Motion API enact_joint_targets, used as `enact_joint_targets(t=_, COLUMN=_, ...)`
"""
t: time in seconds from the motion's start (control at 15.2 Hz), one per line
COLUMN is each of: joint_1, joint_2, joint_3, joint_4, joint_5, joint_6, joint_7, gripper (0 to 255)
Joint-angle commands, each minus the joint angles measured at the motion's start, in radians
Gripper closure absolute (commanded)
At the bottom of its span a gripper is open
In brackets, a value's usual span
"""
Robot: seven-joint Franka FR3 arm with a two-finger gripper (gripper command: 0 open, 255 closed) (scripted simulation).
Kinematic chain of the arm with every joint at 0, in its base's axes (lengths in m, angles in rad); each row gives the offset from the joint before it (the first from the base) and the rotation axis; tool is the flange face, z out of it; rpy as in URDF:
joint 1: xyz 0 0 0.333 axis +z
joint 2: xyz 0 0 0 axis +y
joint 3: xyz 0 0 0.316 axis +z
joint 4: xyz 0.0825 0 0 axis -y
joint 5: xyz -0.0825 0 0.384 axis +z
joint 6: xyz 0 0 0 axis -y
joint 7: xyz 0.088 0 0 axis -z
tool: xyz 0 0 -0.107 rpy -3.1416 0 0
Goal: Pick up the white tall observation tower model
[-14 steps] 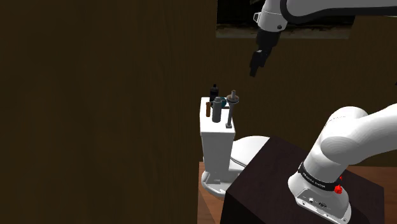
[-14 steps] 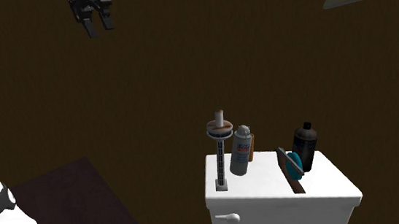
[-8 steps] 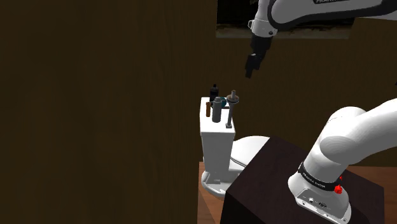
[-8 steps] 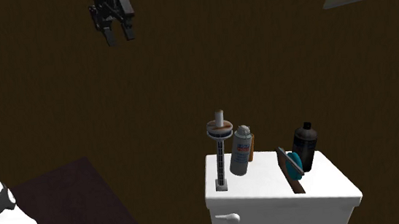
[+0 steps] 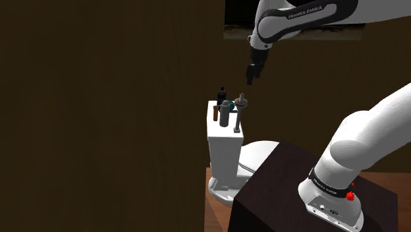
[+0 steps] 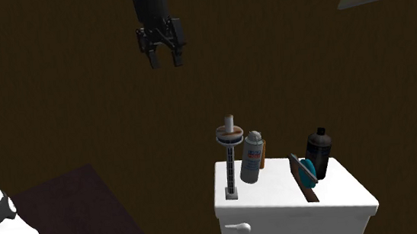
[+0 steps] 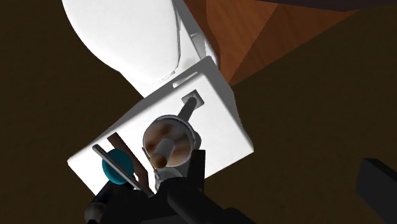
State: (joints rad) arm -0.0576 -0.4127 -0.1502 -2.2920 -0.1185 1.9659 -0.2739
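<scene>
Your gripper (image 6: pixel 161 55) hangs in the upper middle of the second exterior view, its two black fingers (image 6: pixel 153 58) parted with nothing between them. The tower model (image 6: pixel 230 163) stands upright on the toilet tank lid (image 6: pixel 343 195), at the lid's left end in that view. It is below the gripper, off to the right and well apart from it. In the shoulder view the gap looks shorter, with the gripper above the tower's tip and slightly to the right.

The tower's long axis is vertical, and the wrist view looks almost straight down it onto the round deck. A spray can (image 6: pixel 252 157) stands just beside the mast, so you will likely want to close on the tower's top tip from above.
</scene>
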Motion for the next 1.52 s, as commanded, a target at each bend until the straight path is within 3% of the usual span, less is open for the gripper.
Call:
enact_joint_targets(t=0.0, joint_1=-0.004, joint_2=0.062, joint_3=-0.025, joint_4=0.022, joint_5=0.008, joint_6=0.029, joint_7=-0.029, gripper=0)
enact_joint_targets(t=0.86, joint_1=-0.06, joint_2=0.575, joint_3=-0.136, joint_4=0.328, joint_5=0.165, joint_6=0.135, joint_7=-0.264, gripper=0)
enact_joint_targets(t=1.45, joint_1=-0.067, joint_2=0.634, joint_3=-0.131, joint_4=0.29, joint_5=0.187, joint_6=0.227, joint_7=-0.28, gripper=0)
